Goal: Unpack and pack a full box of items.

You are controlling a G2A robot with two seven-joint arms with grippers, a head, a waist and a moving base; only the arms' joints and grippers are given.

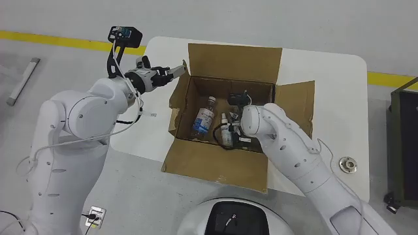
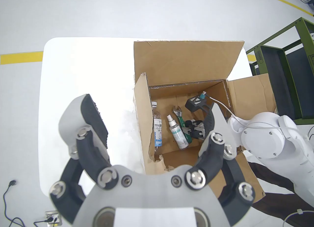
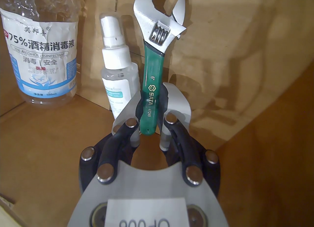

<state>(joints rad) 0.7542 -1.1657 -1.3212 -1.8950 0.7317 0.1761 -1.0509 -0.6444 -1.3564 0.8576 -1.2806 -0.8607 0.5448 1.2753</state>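
An open cardboard box [image 1: 225, 62] stands on the white table [image 1: 326, 65]. Inside lie a clear alcohol bottle [image 1: 204, 121], a small spray bottle [image 1: 224, 125] and a green-handled adjustable wrench [image 3: 159, 21]. My right gripper [image 3: 150, 105] is down in the box, shut on the wrench's green handle, with the steel head pointing away from it. The spray bottle [image 3: 115, 61] lies right beside the wrench and the alcohol bottle [image 3: 41, 53] farther over. My left gripper [image 2: 150, 105] hangs open and holds nothing, just outside the box's left flap [image 1: 177, 72].
The box's flaps stand up at the back and right, and its left wall [image 2: 147, 144] is torn near the bottom. A small round metal part [image 1: 349, 164] lies near the table's right edge. A green rack [image 1: 405, 143] stands off the table's right side.
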